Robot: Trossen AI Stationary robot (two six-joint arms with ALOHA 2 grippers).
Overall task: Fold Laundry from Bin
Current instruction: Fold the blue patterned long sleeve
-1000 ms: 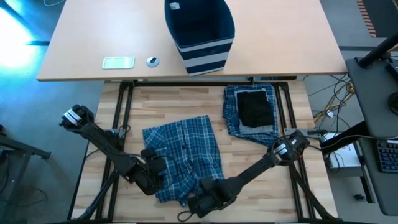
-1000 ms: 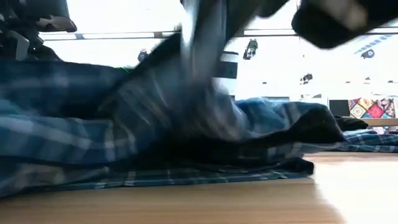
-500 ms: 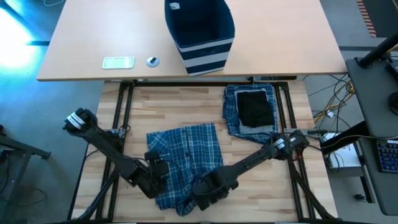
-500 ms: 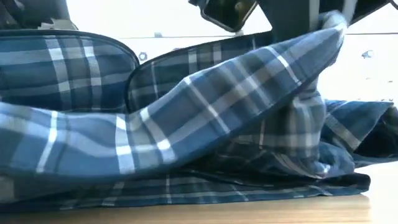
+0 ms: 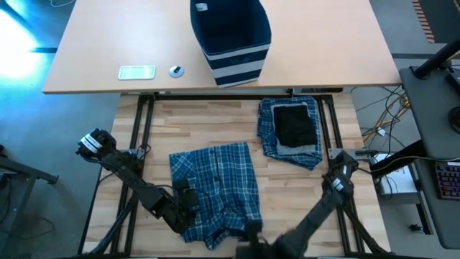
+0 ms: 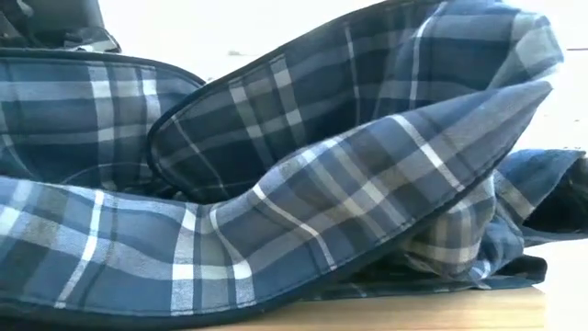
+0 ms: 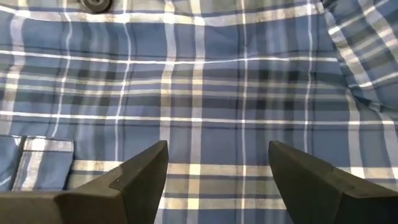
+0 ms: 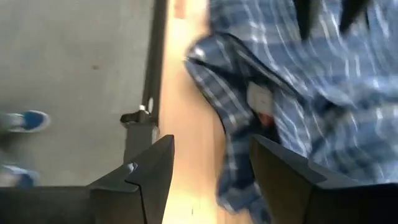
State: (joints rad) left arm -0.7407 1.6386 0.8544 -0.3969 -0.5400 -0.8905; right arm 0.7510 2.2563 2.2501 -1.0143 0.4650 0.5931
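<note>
A blue-and-white plaid garment [image 5: 215, 188] lies spread on the wooden table; in the low view its near part [image 6: 349, 184] stands up in a loose fold. My left gripper [image 7: 217, 180] is open at the garment's left near edge [image 5: 183, 205], pointing down at the cloth. My right gripper [image 8: 211, 180] is open with nothing between its fingers. It sits at the table's near edge [image 5: 248, 241], just off the garment's near hem. The navy striped bin [image 5: 231, 36] stands on the pale desk beyond. My left gripper has its open fingers [image 7: 143, 180] on either side of a flat stretch of the plaid cloth [image 7: 217, 124], slanting down from the table's left near side. I cannot tell whether the tips touch it.
At the back right lies a folded stack [image 5: 291, 133]: plaid cloth, grey cloth, a black piece on top. A white flat device [image 5: 136, 72] and a small round thing [image 5: 176, 70] lie on the desk. A person's blue shoe [image 8: 28, 119] shows on the floor.
My right gripper carried the garment's near edge up and toward the far side, opened and let go. It then rolled and drew back up toward the table's near edge. The released cloth has dropped into a raised fold over the garment. My left gripper has sunk a little toward the cloth.
</note>
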